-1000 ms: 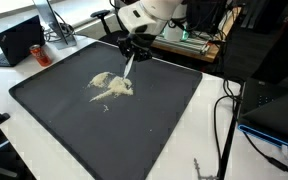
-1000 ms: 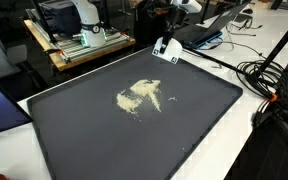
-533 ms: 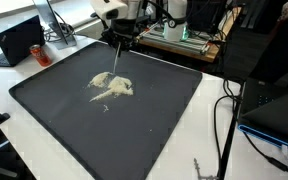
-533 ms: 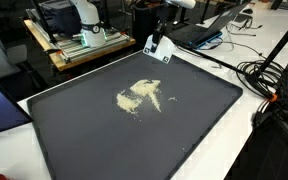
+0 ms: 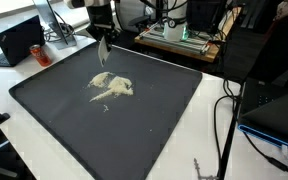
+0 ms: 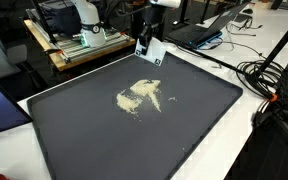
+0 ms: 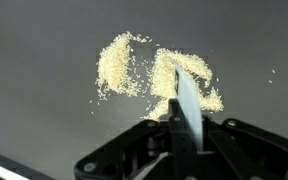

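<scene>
A pile of pale crumbs point(image 5: 112, 87) point(image 6: 141, 95) lies spread on a large black mat point(image 5: 154, 130) point(image 6: 104, 140). My gripper point(image 5: 102, 36) point(image 6: 144, 32) hangs over the mat's far edge, above and behind the pile, shut on a thin white flat scraper point(image 5: 103, 52) point(image 6: 150, 51). In the wrist view the scraper point(image 7: 187, 100) sticks out edge-on from between the jaws of the gripper point(image 7: 184, 142), pointing at the crumbs point(image 7: 134, 72) below. The blade does not touch the crumbs.
A red can point(image 5: 39, 52) and a laptop point(image 5: 19, 38) stand beyond one corner of the mat. A wooden bench with equipment point(image 6: 79, 40) is behind it. Cables point(image 5: 224, 110) point(image 6: 269, 75) run along the white table beside the mat.
The gripper has carried the scraper sideways along the mat's far edge, leftward in both exterior views. The crumb pile has not moved.
</scene>
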### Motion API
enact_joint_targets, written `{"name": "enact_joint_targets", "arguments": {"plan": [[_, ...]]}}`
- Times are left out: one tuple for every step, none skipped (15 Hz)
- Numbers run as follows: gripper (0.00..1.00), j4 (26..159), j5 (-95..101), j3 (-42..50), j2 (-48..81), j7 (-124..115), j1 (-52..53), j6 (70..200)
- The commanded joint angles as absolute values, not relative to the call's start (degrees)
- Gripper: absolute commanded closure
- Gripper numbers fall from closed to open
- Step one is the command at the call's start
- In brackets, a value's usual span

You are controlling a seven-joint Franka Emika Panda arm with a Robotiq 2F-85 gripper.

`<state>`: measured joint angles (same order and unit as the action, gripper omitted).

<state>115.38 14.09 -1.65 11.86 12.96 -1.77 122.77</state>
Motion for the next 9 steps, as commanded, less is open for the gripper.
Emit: {"name": "enact_joint_targets", "arguments": {"plan": [[0.99,113.0,6.4,-0.4,12.8,18.6,-4.5,122.4],[0.99,112.5,4.4,0.0,13.2,19.9,-5.3,122.3],[0.99,111.9,2.6,0.3,13.6,21.0,-6.1,122.3],[0.99,111.4,1.1,0.6,13.9,21.9,-6.7,122.2],[0.99,110.7,-0.5,0.9,14.4,22.8,-7.4,122.2],[0.99,110.4,-1.6,1.1,14.8,23.4,-7.9,122.3],[0.99,109.8,-2.9,1.2,15.3,24.2,-8.5,122.2],[0.99,109.2,-4.6,1.2,15.7,25.2,-9.2,122.2],[0.99,108.7,-5.4,1.3,16.1,25.5,-9.5,122.1]]}}
